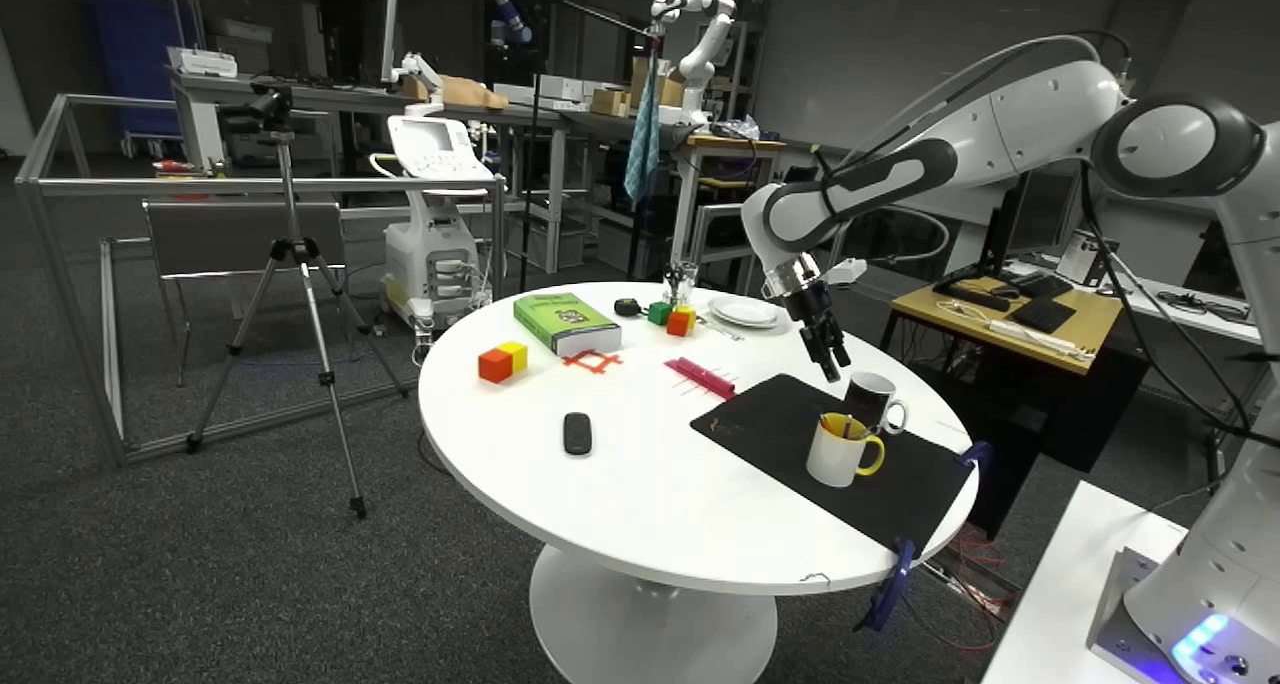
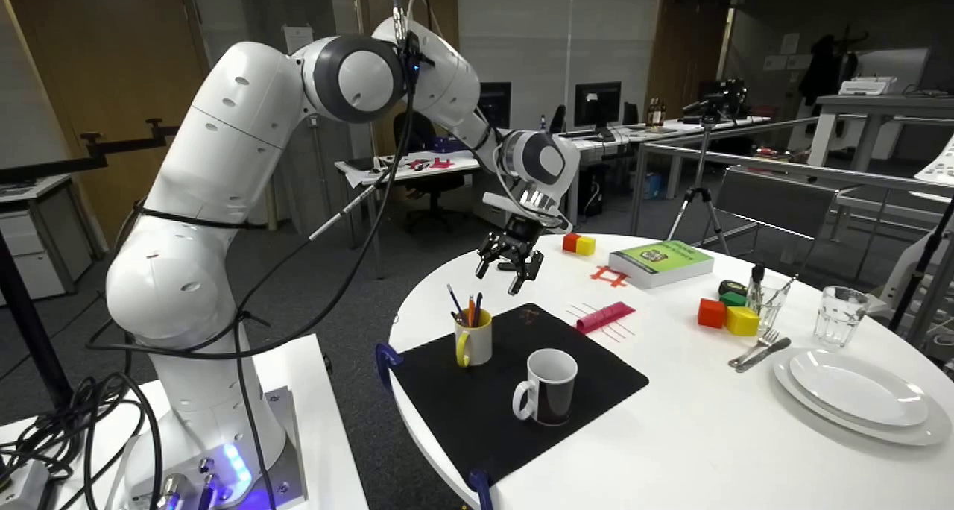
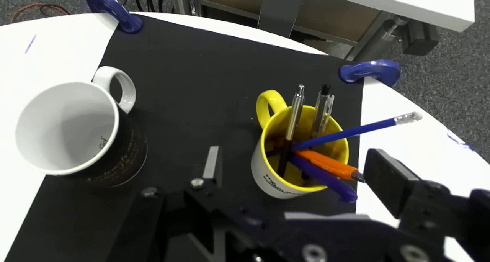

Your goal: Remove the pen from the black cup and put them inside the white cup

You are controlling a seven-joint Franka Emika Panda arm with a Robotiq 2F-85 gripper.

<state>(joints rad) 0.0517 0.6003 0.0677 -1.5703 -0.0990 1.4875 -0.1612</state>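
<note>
The black cup (image 1: 866, 404), white inside with a white handle, stands upright on the mat in both exterior views (image 2: 557, 402). No pens show inside it in the wrist view (image 3: 122, 154). The white cup (image 1: 832, 461), yellow inside with a yellow handle, stands beside it (image 2: 481, 344) (image 3: 264, 177). It holds several writing tools: a blue pencil (image 3: 352, 131), an orange pen (image 3: 325, 164), a purple pen (image 3: 325, 180), a silver-black pen (image 3: 294, 116) and a clear pen (image 3: 319, 114). My gripper (image 2: 497, 282) (image 1: 836, 368) is open and empty, raised above the table, apart from both cups.
A black mat (image 2: 477, 413) lies under both cups, held by blue clamps (image 3: 111, 9) (image 3: 371, 71) at the table edge. A pink object (image 2: 604, 318), green book (image 2: 663, 262), colored blocks (image 2: 712, 312), glasses (image 2: 840, 316), cutlery and plates (image 2: 857, 391) lie farther off.
</note>
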